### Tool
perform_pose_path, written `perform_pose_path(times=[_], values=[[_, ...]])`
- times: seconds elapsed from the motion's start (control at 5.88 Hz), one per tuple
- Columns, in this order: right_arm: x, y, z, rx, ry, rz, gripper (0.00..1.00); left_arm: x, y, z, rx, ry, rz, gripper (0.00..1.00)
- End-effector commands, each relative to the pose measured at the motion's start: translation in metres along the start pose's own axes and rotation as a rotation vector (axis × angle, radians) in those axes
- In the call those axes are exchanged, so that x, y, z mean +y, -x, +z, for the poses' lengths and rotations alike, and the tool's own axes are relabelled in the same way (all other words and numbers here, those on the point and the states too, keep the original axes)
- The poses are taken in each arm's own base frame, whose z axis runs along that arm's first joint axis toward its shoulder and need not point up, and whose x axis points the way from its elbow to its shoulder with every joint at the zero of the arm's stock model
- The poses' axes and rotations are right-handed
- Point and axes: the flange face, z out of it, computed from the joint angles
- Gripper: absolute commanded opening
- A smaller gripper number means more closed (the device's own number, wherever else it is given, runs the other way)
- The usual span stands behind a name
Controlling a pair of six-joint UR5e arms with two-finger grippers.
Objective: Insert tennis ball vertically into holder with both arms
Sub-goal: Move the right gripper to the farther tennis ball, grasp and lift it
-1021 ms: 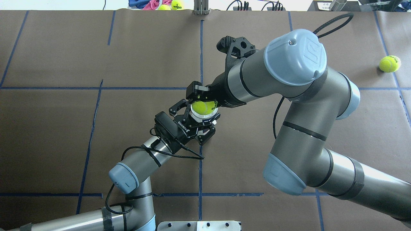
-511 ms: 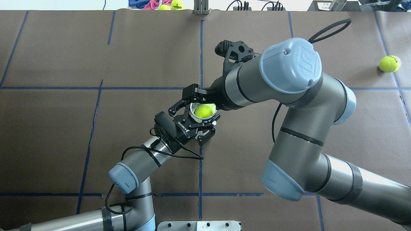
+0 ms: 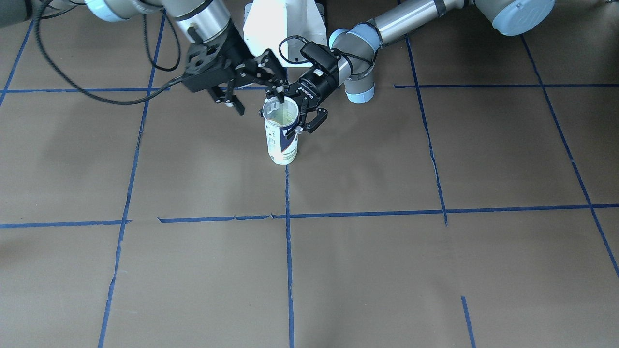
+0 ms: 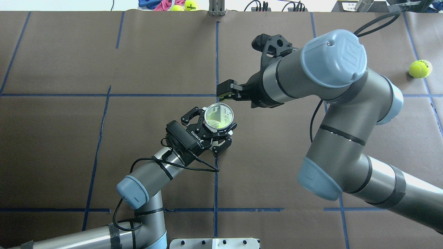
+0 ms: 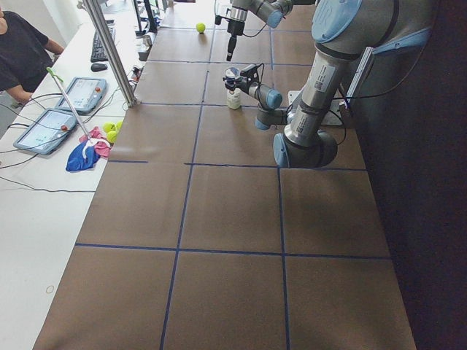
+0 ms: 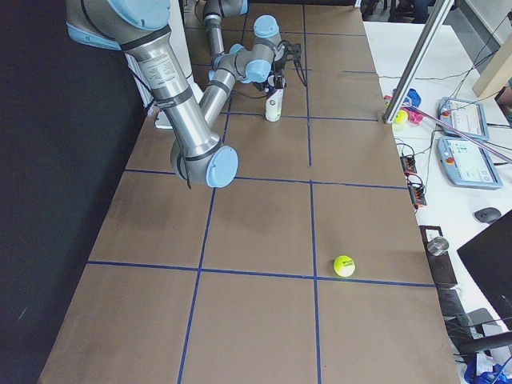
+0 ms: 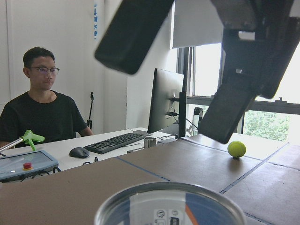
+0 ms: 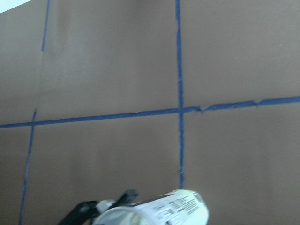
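Observation:
The holder (image 4: 218, 117), a clear can with a white and navy label, stands upright on the table; it also shows in the front view (image 3: 281, 135). My left gripper (image 4: 214, 129) is shut on its upper part from the side. The tennis ball shows only as a yellow-green tint deep inside the can's open mouth. My right gripper (image 4: 225, 92) is open and empty, above and just past the can's far right side. Its two spread fingers (image 7: 136, 33) hang above the can rim (image 7: 168, 199) in the left wrist view.
A second tennis ball (image 4: 420, 68) lies at the table's far right, also seen in the exterior right view (image 6: 345, 266). More balls and cloths (image 4: 187, 5) lie beyond the back edge. The white pedestal base (image 3: 283, 24) stands on the near side of the can. An operator (image 7: 44, 108) sits at a desk.
The right gripper opened and let go of the ball at the can's mouth. The ball dropped down inside, and the right gripper drew back to the right. The left arm held still.

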Motion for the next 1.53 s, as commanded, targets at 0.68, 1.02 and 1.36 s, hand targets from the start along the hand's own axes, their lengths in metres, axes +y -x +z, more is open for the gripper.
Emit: perform_pose_path(times=[0.68, 1.02, 1.36], values=[[-0.14, -0.446, -0.027, 0.614, 0.081, -0.264, 0.98, -0.001, 0.002, -0.001, 0.0, -0.005, -0.002, 0.86], [-0.206, -0.549, -0.01, 0.638, 0.035, -0.295, 0.98, -0.003, 0.002, 0.0, 0.0, -0.008, -0.003, 0.87], [-0.216, -0.59, -0.008, 0.722, 0.039, -0.279, 0.98, -0.003, 0.002, 0.0, 0.0, -0.008, -0.003, 0.87]])
